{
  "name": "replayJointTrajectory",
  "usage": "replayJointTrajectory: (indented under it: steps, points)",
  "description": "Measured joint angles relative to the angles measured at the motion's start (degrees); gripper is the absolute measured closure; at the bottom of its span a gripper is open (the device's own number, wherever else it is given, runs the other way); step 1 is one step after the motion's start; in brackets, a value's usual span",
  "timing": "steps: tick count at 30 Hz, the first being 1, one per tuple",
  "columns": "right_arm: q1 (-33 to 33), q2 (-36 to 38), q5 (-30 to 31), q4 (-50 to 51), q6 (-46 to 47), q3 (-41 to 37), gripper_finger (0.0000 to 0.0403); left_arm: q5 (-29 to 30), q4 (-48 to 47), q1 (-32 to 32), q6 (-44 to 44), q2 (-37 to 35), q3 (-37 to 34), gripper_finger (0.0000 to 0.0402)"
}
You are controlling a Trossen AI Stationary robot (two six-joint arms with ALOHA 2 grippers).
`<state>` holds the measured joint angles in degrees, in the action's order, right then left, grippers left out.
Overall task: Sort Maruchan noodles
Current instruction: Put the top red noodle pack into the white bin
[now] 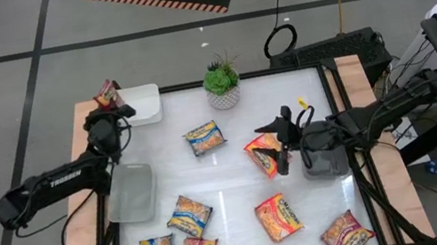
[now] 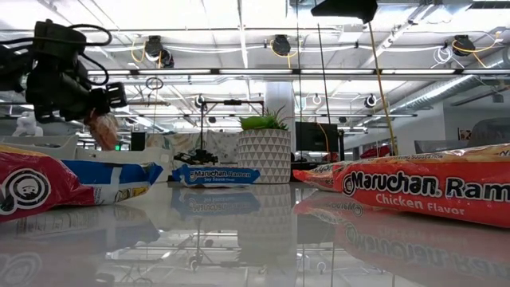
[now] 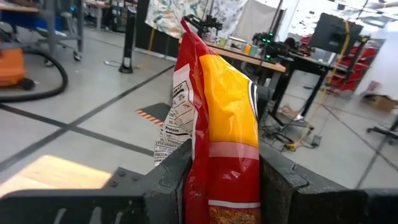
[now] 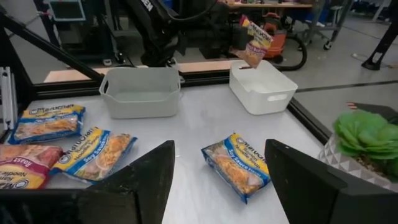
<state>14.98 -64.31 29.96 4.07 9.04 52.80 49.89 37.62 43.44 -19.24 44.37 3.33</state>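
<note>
The held packet (image 3: 217,118) is crinkly red and yellow plastic, its nutrition label edge-on in the left wrist view, standing upright between the fingers. The left gripper (image 1: 110,105) is clamped on it, raised above the far left corner of the table (image 1: 285,93), just beside the white tray (image 1: 143,104); the arm reaches along the left edge past the grey tray (image 1: 130,194). Seven more packets lie flat on the table: a blue one (image 1: 204,138) near the plant (image 1: 221,81), an orange one (image 1: 262,153) at the right gripper (image 1: 282,158), the rest along the near side. The right gripper sits high over the table, jaws wide apart, holding nothing
</note>
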Motion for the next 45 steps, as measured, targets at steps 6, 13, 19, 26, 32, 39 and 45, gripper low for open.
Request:
replayJointTrajectory:
  steps: [6,13,19,26,32,39,45]
  points:
    - [-1.57,0.0,0.0,-2.12,-1.89,0.0,0.0161,-1.31,0.04,1.11,-2.49,4.04,0.0,0.0273]
    - [-2.85,-0.02,-3.28,-6.53,-4.43,0.0,0.0161,-1.92,6.9,2.72,-3.17,10.38,0.0,0.0273]
    - [-4.07,0.0,-4.72,-7.77,-5.5,0.0,0.0161,-1.89,12.05,3.56,-2.94,15.11,0.0,0.0272]
    - [-5.19,-0.01,-4.73,-7.73,-5.69,0.0,0.0161,-4.35,14.55,4.23,0.6,19.77,0.75,0.0272]
    - [-5.17,-0.02,-4.75,-7.69,-5.36,0.0,0.0161,-5.31,14.57,4.07,-0.83,21.78,1.14,0.0269]
    - [-5.16,-0.02,-4.79,-7.26,-4.61,0.0,0.0161,-6.34,13.82,2.79,-2.53,22.0,1.8,0.0186]
    - [-5.16,-0.02,-7.74,-7.19,-4.18,0.0,0.0161,-6.45,13.01,1.5,-4.24,21.96,2.62,0.0137]
